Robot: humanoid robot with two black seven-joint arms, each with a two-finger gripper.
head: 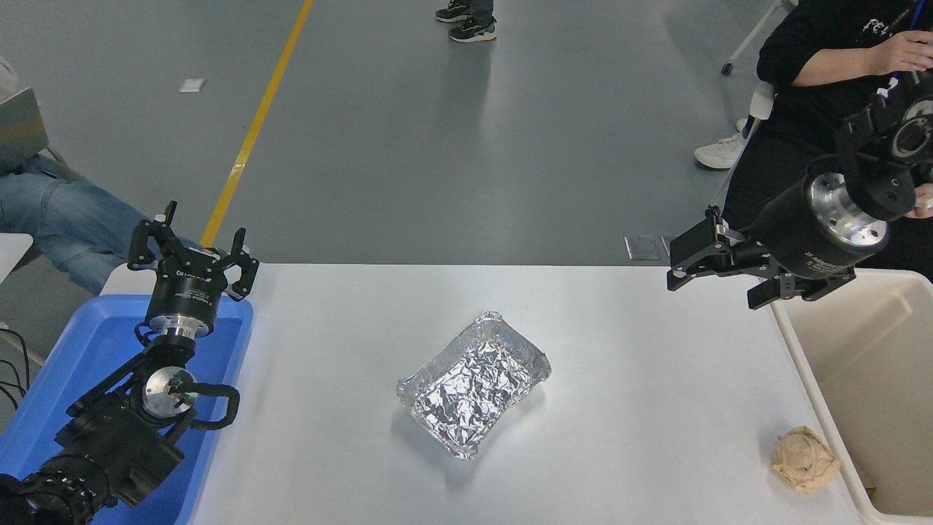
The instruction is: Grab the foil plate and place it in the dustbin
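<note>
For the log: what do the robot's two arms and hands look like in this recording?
Both arms are matte black with bare silver metal discs at the joints. The left hand has black, angular, open-framed fingers on a round black wrist with small white lettering too fine to read; a black cable loops beside the joint below it. The right hand has blocky black fingers on a thick black cylinder with a silver end face and unreadable white print.

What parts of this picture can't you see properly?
- Dustbin: the right and bottom picture edges cut it off, so most of its inside stays unseen.
- Blue tray: the parked left arm covers much of it, and the left edge crops it.
- Foil plate: the side resting on the table is hidden.
- Right pincer: its arm leaves the right edge.
- Person at the top right: cropped by the frame.
</note>
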